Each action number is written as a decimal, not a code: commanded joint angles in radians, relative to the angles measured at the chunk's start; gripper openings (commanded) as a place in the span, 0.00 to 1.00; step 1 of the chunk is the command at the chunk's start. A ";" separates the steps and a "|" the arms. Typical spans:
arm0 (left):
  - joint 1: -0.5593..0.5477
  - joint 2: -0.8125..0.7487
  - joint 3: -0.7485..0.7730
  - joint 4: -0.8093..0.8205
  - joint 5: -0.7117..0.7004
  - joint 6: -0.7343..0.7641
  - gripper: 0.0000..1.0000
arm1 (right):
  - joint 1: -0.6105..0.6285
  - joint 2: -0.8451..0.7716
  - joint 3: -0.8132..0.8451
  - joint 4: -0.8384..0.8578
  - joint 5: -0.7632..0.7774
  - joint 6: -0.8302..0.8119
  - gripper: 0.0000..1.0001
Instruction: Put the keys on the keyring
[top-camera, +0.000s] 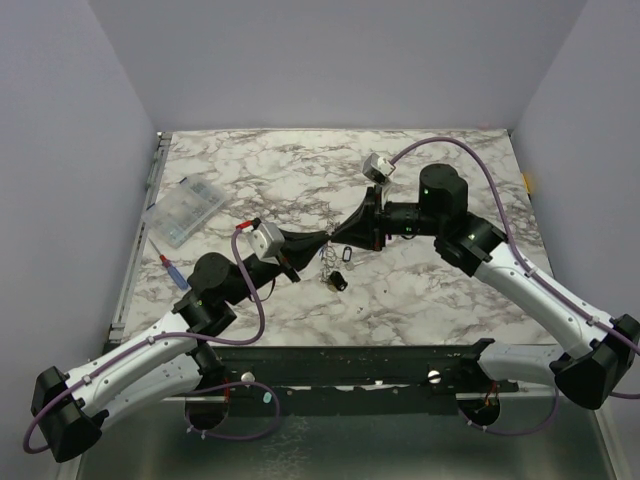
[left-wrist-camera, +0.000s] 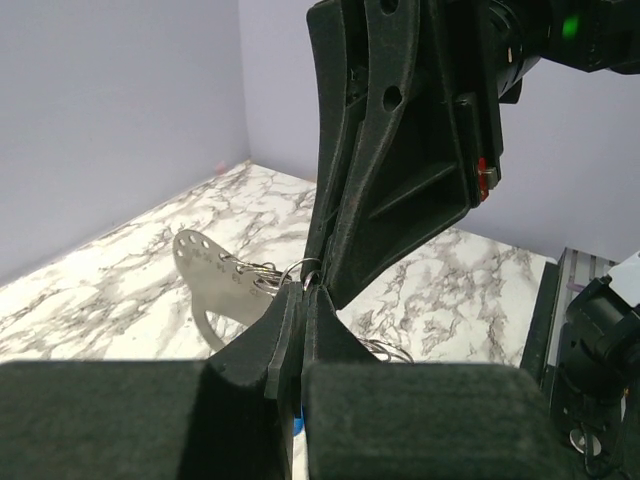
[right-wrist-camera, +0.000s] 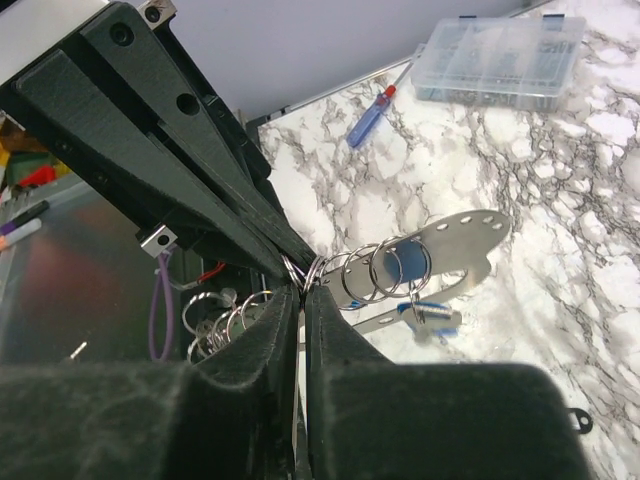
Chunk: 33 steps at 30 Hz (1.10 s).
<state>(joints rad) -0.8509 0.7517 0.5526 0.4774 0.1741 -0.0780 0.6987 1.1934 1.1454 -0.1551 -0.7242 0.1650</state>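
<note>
My left gripper (top-camera: 322, 240) (left-wrist-camera: 303, 288) and right gripper (top-camera: 348, 232) (right-wrist-camera: 303, 288) meet tip to tip above the table's middle. Both are shut on the keyring (right-wrist-camera: 322, 268) (left-wrist-camera: 300, 270), a silvery wire ring in a linked bunch. A thin silvery strip shows in the slit between the right fingers. From the bunch hang a holed metal plate (right-wrist-camera: 465, 235) (left-wrist-camera: 200, 268) and a blue-headed key (right-wrist-camera: 425, 318). More rings dangle under the tips (top-camera: 325, 262). A dark-headed key (top-camera: 340, 282) hangs from the bunch too, with a small dark loop (top-camera: 347, 253) beside it.
A clear compartment box (top-camera: 185, 212) (right-wrist-camera: 500, 60) stands at the far left, and a red-and-blue screwdriver (top-camera: 170, 268) (right-wrist-camera: 368, 118) lies near it. The black mounting rail (top-camera: 350, 365) runs along the near edge. Purple cables loop off both arms.
</note>
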 joint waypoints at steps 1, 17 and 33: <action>-0.003 -0.002 0.003 0.049 0.024 0.001 0.00 | 0.003 0.000 0.042 -0.033 0.000 -0.057 0.05; -0.003 -0.030 0.011 -0.014 0.039 0.024 0.00 | 0.004 -0.048 0.084 -0.168 0.078 -0.188 0.01; -0.003 -0.046 0.046 -0.138 0.130 0.073 0.00 | 0.004 -0.077 0.093 -0.214 0.010 -0.232 0.01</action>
<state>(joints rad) -0.8577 0.7105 0.5724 0.3786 0.2409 -0.0380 0.7059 1.1351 1.2057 -0.3637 -0.6956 -0.0536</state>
